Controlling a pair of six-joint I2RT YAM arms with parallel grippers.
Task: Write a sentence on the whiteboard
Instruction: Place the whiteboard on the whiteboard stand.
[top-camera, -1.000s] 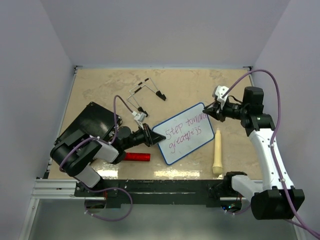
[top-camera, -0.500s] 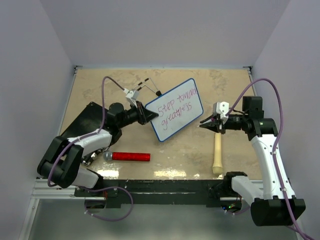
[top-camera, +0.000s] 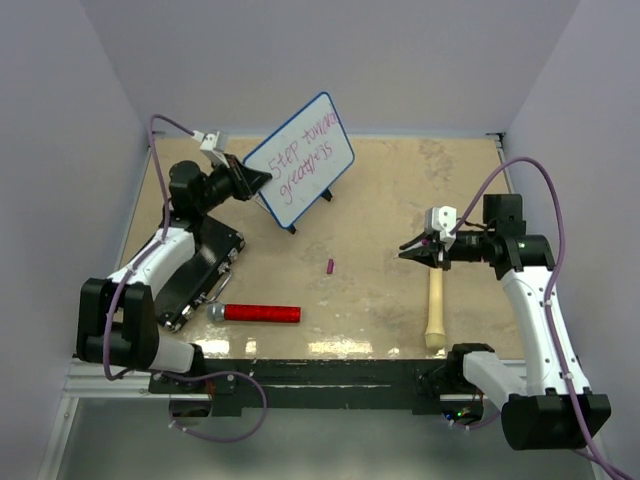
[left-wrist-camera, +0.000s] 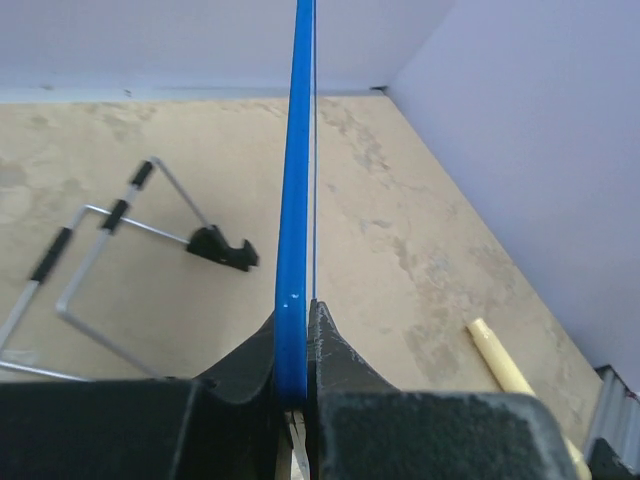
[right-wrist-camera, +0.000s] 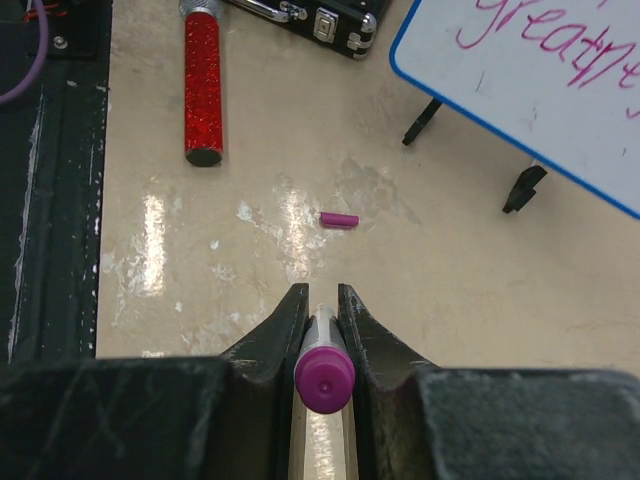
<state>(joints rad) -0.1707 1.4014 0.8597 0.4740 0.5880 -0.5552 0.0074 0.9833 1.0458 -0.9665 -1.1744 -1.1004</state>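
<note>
My left claw (top-camera: 258, 184) is clamped tight on the left edge of the whiteboard (top-camera: 288, 203), one finger on each face at its blue rim. I hold it raised over the back of the counter, just left of the middle, its face tilted up toward the overhead camera. The sentence (top-camera: 302, 157) crosses it in two purple-pink lines, roughly "Step toward greatness". A wire easel stand (left-wrist-camera: 120, 230) sits on the counter under the board; I cannot tell whether the two touch. My right claw (right-wrist-camera: 320, 297) is closed around a purple-ended marker (right-wrist-camera: 323, 380), hovering over the thin end of a pale wooden pestle (top-camera: 435, 305) on the right. A small purple cap (right-wrist-camera: 339, 220) lies loose mid-counter, and a red glittery microphone (top-camera: 258, 313) lies near the front edge beside a black case (top-camera: 195, 265)
</note>
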